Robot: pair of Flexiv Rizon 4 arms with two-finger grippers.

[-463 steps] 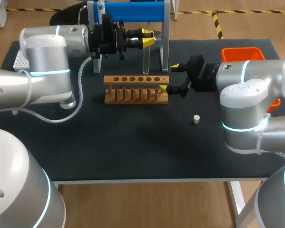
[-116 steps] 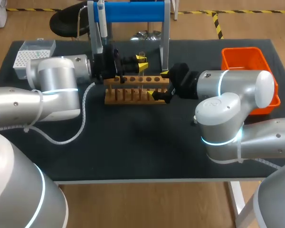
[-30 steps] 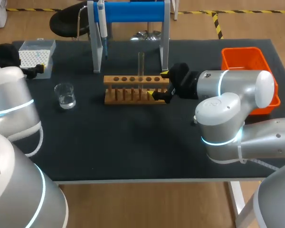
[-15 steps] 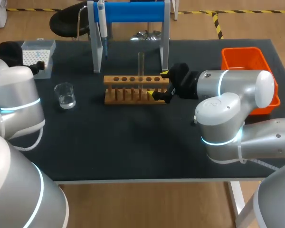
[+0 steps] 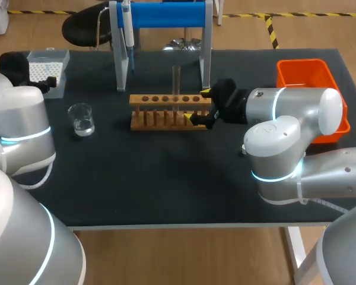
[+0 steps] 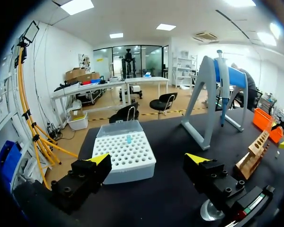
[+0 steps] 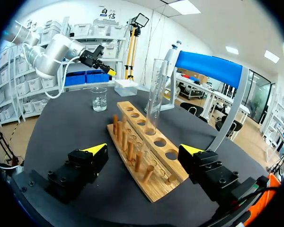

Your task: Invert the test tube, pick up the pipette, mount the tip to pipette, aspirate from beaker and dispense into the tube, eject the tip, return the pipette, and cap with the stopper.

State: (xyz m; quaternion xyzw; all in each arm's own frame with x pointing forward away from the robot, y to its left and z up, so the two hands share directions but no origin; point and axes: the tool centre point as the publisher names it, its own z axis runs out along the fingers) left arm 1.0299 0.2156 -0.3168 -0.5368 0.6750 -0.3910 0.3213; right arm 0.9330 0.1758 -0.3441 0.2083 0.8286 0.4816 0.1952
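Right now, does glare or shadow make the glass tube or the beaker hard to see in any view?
Head view: even overhead light, only soft shadows on the table; the test tube is faint but traceable, and the beaker catches small highlights. Right wrist view: the test tube's edges stand out against the bright room, with no glare on it. Left wrist view: the tip box is evenly lit.

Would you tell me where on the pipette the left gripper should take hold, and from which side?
Probably its thick upper handle, from the front. The pipette hangs upright on the blue stand, close beside one post, slim shaft down, so the front looks freest and the handle gives the left gripper the widest hold.
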